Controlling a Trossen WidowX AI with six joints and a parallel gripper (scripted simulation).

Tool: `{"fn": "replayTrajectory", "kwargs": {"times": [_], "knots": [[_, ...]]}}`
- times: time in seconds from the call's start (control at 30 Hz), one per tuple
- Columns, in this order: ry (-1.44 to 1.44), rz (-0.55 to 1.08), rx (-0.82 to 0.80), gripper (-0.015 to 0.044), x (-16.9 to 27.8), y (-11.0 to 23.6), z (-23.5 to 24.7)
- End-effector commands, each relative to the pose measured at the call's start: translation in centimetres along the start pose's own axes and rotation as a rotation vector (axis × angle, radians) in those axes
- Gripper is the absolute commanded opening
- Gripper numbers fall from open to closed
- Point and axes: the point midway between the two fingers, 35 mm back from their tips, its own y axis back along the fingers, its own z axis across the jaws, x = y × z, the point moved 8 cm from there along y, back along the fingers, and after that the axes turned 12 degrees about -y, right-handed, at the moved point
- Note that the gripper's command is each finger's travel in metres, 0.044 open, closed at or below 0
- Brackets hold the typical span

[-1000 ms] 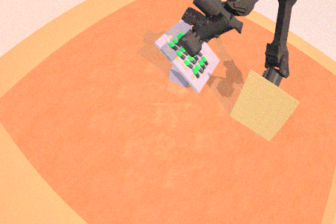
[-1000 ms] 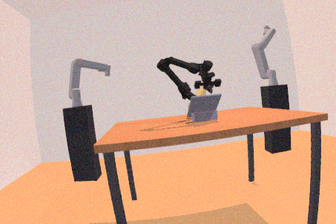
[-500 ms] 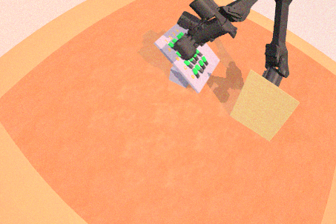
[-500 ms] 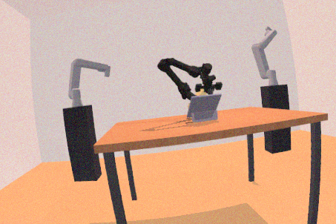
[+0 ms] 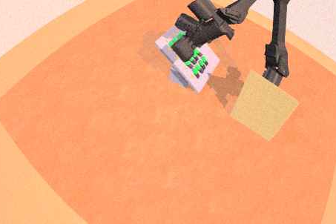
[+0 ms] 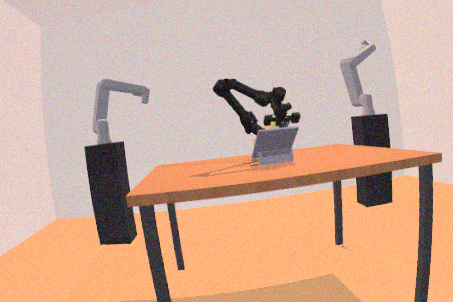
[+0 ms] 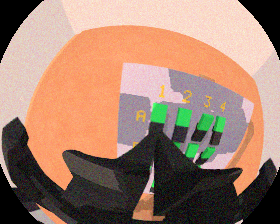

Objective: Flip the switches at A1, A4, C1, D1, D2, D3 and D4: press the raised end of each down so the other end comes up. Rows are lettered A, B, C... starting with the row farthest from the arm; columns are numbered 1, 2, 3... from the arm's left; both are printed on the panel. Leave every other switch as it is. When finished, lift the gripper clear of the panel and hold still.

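The pale lilac panel (image 5: 213, 60) (image 6: 277, 140) (image 7: 133, 79) stands tilted on its support, with rows of green-and-black rocker switches. My gripper (image 7: 156, 133) is shut and empty. Its tips are at the near end of switch A1 (image 7: 159, 114), whose green far half shows; its near half is hidden, and contact cannot be told. Switches A2 (image 7: 183, 117), A3 (image 7: 206, 121) and A4 (image 7: 220, 123) show green far halves and black near halves. The fingers cover much of row B and nearly all of rows C and D in the wrist view. In the top view the gripper covers the panel's middle.
A yellow square plate (image 5: 265, 105) is at the arm's base. The panel stands on the orange table (image 5: 137, 148) (image 6: 210, 175). Two grey arms on black pedestals (image 6: 110, 195) (image 6: 371, 160) stand beyond the table. The arm's shadow falls across part of the panel.
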Motion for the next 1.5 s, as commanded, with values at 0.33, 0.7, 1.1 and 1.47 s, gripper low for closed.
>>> {"fn": "replayTrajectory", "kwargs": {"times": [0.33,0.7,1.1,1.47], "knots": [[0.002,0.0,-0.004,0.0,0.02,-0.07,0.03],[0.002,0.0,-0.004,0.0,0.02,-0.22,0.03],[0.002,0.0,-0.003,0.0,0.02,-0.38,0.03],[0.002,0.0,-0.003,0.0,0.03,-0.53,0.02]]}}
